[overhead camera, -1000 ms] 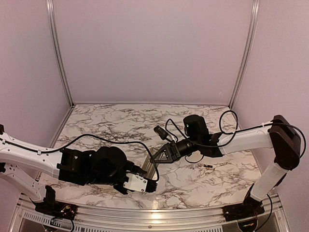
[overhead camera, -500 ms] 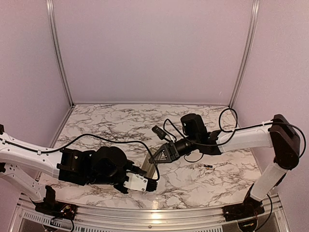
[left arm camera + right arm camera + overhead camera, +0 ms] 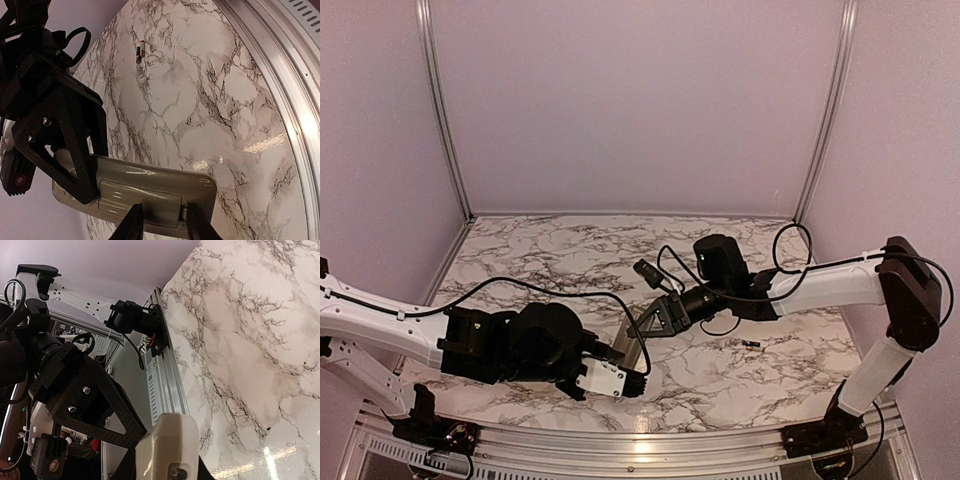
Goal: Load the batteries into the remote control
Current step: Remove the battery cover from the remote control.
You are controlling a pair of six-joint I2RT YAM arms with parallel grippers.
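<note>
One remote point(image 3: 632, 340). Two grippers: left gripper point(image 3: 161, 222), right gripper point(image 3: 652, 322). One marble table point(image 3: 540, 250). Batteries point(image 3: 140, 51) at four o'clock: possibly two, too small to count.

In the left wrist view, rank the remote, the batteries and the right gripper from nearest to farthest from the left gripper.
1. The remote: just under the left gripper's fingers, at the bottom of the view.
2. The right gripper: on the remote's other end, at the left.
3. The batteries: lying on the table, at the top, well beyond both.
</note>
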